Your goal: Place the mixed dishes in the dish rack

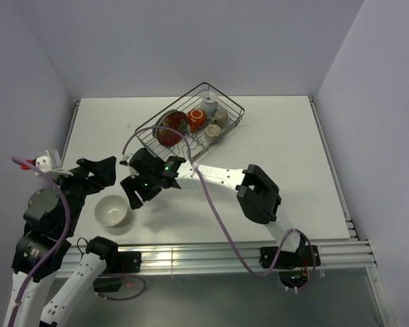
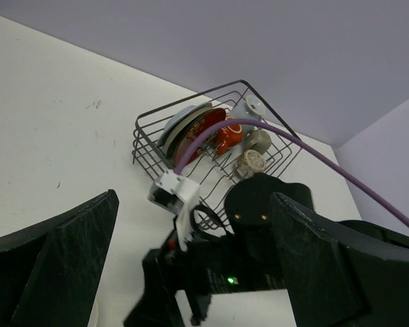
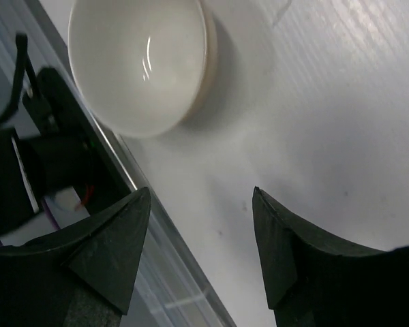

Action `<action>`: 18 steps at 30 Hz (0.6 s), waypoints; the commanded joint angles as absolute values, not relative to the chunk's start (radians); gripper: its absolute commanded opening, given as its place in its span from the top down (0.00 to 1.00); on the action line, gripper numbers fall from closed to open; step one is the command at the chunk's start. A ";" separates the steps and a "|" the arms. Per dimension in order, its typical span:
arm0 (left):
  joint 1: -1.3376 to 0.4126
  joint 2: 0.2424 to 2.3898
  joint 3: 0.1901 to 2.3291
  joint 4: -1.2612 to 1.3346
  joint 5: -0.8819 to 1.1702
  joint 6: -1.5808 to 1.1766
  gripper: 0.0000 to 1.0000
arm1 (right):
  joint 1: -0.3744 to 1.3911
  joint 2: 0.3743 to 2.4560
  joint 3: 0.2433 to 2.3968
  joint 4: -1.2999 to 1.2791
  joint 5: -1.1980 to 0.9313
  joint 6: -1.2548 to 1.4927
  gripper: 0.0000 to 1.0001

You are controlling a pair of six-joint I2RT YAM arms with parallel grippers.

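The dish rack (image 1: pixel 226 97) stands at an angle on the white tabletop (image 1: pixel 279 136). In its left end a red floral plate (image 1: pixel 169 131) stands on edge. An orange-red mug (image 1: pixel 196 120) sits in the rack's middle, a pale cup (image 1: pixel 208 103) is at its far corner, and two beige cups (image 1: pixel 221 117) are toward its right side. Outside the rack, well in front of its near-left side, a cream bowl (image 1: pixel 112 211) sits upright. The right gripper (image 1: pixel 133 196) hangs between the rack's near corner and that bowl, pointing down toward the bowl's rim. The left gripper (image 1: pixel 103 176), its fingers spread, is left of the rack's near side. A purple cable (image 1: pixel 150 129) arcs across the rack's near-left edge.
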State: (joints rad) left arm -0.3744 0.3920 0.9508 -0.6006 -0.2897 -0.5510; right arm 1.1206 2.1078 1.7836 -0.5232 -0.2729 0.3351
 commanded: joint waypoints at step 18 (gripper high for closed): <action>-0.373 0.268 0.996 -0.747 -0.318 -0.643 0.01 | 1.181 2.342 1.985 -0.390 -0.147 0.695 0.36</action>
State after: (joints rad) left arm -0.3744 0.2817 0.9657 -0.7315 -0.3107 -0.6182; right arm 1.1801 2.3226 1.9343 -0.4366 -0.2150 0.6399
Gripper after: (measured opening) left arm 0.992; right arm 0.651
